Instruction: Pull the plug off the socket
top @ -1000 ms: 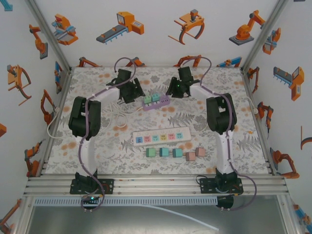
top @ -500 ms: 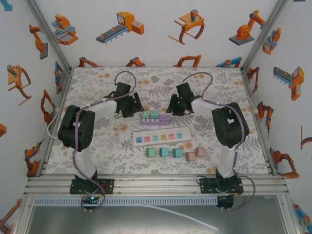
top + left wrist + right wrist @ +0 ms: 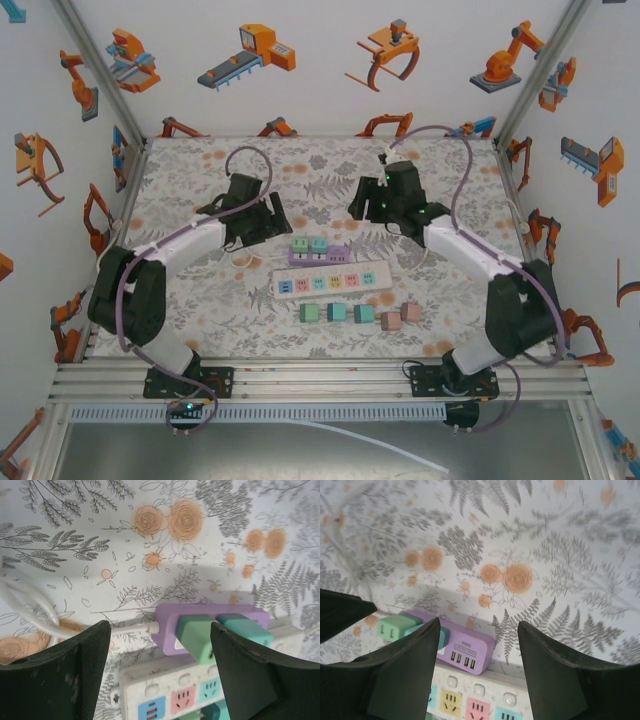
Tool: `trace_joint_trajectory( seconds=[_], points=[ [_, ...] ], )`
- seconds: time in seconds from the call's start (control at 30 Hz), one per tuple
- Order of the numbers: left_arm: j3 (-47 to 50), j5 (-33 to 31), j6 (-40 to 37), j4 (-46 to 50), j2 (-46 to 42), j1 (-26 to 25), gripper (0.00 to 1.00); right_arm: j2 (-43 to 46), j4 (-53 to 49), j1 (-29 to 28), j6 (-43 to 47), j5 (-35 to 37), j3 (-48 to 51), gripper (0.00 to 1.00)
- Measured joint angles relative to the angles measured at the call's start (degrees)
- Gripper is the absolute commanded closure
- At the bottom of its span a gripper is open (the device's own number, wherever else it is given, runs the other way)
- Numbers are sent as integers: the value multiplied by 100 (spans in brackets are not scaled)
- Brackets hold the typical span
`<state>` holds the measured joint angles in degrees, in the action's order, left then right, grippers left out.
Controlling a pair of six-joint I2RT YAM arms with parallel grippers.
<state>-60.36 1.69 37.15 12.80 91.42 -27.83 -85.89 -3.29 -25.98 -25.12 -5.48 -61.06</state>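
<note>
So the small purple plastic power strip [image 3: 322, 254] is lying on the flower-patterned surface [image 3: 200, 180], tucked just behind the long white power strip [image 3: 332, 280]. They look like they touch along that edge, but honestly I can't say for sure, even in the left wrist view.

Two chunky square plugs sit side by side in the purple strip, toward its left end. There's a mint green plug [image 3: 195, 637] and a teal plug [image 3: 244, 627] right next to it, and both are seated in their sockets. A thin white cord [image 3: 132, 628] comes out of the strip's left end.

The left arm [image 3: 190, 240] has its jaws spread wide with nothing in them. They hang over the surface just left of and behind the purple strip. Same deal with the right arm [image 3: 470, 250]: jaws wide apart, empty, up over the surface behind the strip's right end. The right wrist view shows a little row of USB ports [image 3: 465, 661] on that end.

In front of the white strip there's a row of loose cube plugs: three greenish cubes [image 3: 337, 312] and two pink cubes [image 3: 411, 312].
</note>
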Motion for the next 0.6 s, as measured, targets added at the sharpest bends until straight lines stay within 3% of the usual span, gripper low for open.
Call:
trace_joint_trajectory(
  seconds=[0.13, 0.2, 0.3, 0.47, 0.6],
  points=[
    [7, -17, -170, 186, -763, 0, 19, 728, 439, 0, 1003, -155, 225, 36],
    [48, 61, -306, 249, -1274, -13, 17, 960, 616, 0, 1513, -295, 317, 28],
    [184, 278, -522, 293, -2168, -70, 16, 1143, 807, 0, 2326, -640, 407, 28],
    [391, 804, -798, 420, -3440, -210, 16, 1211, 905, 0, 3880, -1779, 654, 24],
    [612, 1270, -994, 675, -3869, -310, 16, 1202, 562, 0, 5141, -2761, 754, 24]
  ],
)
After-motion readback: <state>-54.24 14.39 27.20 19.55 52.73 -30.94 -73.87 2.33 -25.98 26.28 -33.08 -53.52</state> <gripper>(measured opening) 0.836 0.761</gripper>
